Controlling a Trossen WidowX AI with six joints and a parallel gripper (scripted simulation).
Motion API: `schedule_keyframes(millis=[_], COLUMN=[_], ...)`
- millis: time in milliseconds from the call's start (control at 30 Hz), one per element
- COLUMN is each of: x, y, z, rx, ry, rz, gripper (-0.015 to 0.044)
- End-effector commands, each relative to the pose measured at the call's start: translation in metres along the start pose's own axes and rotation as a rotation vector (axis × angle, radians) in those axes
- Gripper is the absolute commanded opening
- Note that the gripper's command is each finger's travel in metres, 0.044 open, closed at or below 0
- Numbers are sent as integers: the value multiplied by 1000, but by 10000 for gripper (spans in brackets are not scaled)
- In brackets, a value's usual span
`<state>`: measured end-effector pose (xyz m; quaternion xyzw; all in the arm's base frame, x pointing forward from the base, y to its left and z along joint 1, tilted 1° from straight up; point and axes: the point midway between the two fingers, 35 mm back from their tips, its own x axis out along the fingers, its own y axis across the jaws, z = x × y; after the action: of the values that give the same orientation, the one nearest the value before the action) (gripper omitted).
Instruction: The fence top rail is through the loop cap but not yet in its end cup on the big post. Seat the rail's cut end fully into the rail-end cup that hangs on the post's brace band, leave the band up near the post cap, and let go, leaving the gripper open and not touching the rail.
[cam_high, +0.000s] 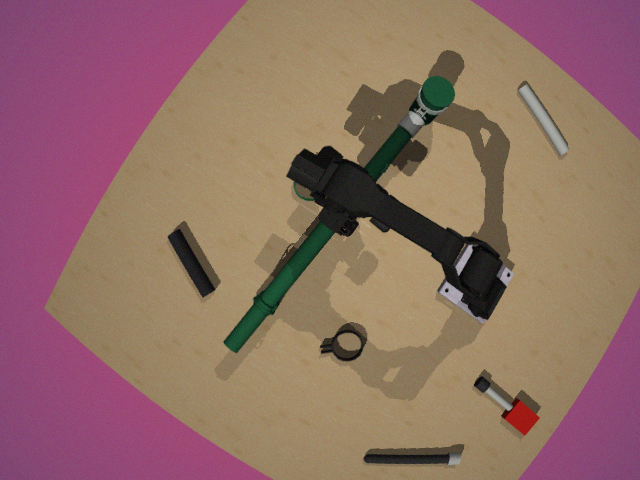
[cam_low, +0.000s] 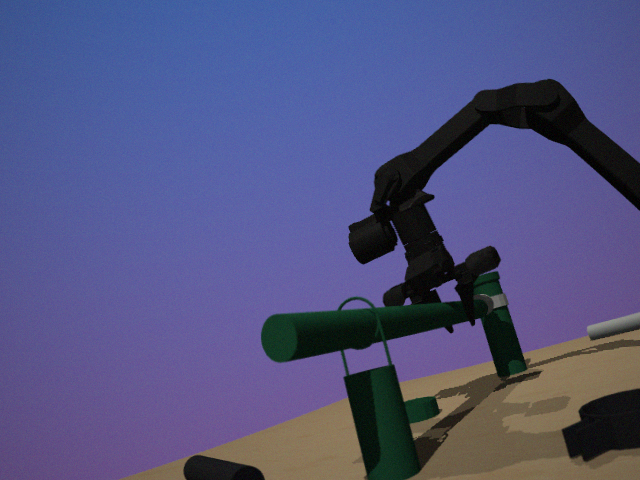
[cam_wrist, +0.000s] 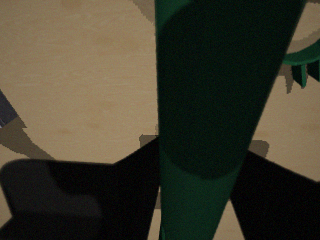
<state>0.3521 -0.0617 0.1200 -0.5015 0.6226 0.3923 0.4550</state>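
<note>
The green rail (cam_high: 310, 248) (cam_low: 413, 322) (cam_wrist: 215, 90) runs through the loop (cam_low: 356, 298) above the small green post (cam_low: 382, 423). My gripper (cam_low: 461, 326) (cam_wrist: 191, 144) is shut on the rail between the loop and the big post; the arm covers most of it in the top view. The rail's far end meets the grey rail-end cup (cam_high: 411, 124) (cam_low: 489, 304); how deep it sits inside is hidden. The cup hangs on the brace band (cam_low: 499, 300) around the big green post (cam_low: 498, 335), a little below the post cap (cam_high: 437, 93) (cam_low: 486, 279).
A black clamp ring (cam_high: 347, 345) (cam_low: 610, 423) lies right of the rail. A green ring (cam_high: 302, 191) (cam_low: 422, 409) lies under the rail area. Black rods (cam_high: 191, 263) (cam_high: 408, 458), a white rod (cam_high: 542, 119) and a red-headed tool (cam_high: 521, 416) lie farther out.
</note>
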Motion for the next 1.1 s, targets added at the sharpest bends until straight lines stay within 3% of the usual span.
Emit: schedule_keyframes(millis=[0, 1067], x=[-1, -3], y=[0, 0], z=[-2, -5], rx=[0, -1], ry=[5, 11], rz=[0, -1], gripper=[0, 0])
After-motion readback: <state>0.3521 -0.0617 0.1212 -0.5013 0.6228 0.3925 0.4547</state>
